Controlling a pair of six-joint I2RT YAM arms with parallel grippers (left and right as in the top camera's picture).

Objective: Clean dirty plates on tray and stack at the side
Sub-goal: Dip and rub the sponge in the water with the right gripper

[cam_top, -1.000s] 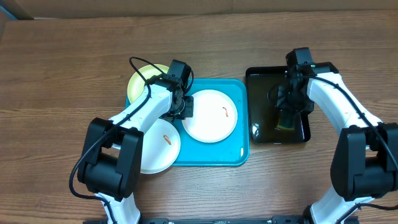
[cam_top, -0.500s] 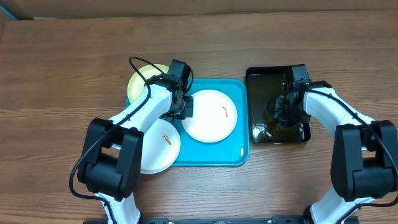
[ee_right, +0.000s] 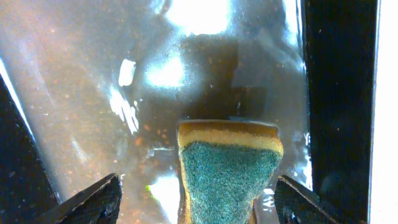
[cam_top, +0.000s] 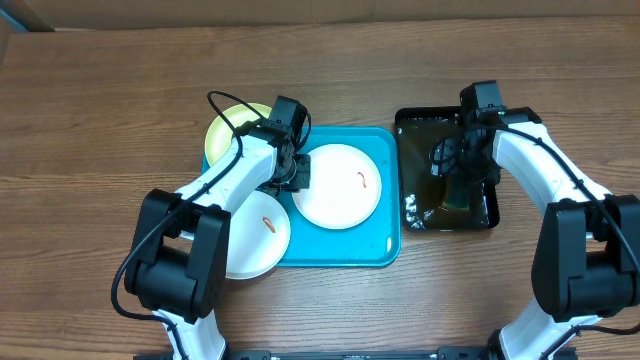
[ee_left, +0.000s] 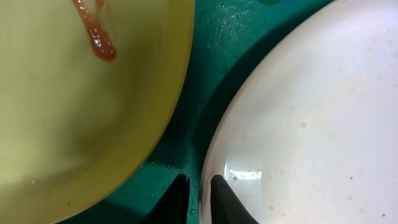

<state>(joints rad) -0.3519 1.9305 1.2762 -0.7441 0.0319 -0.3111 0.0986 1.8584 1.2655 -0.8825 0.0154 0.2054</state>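
Plates, two white, one yellow-green, orange smears

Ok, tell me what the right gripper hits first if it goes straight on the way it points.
Most likely the sponge: it lies in the wet black tray straight ahead of the right gripper, framed by its open jaws. Depth is unclear from this view.
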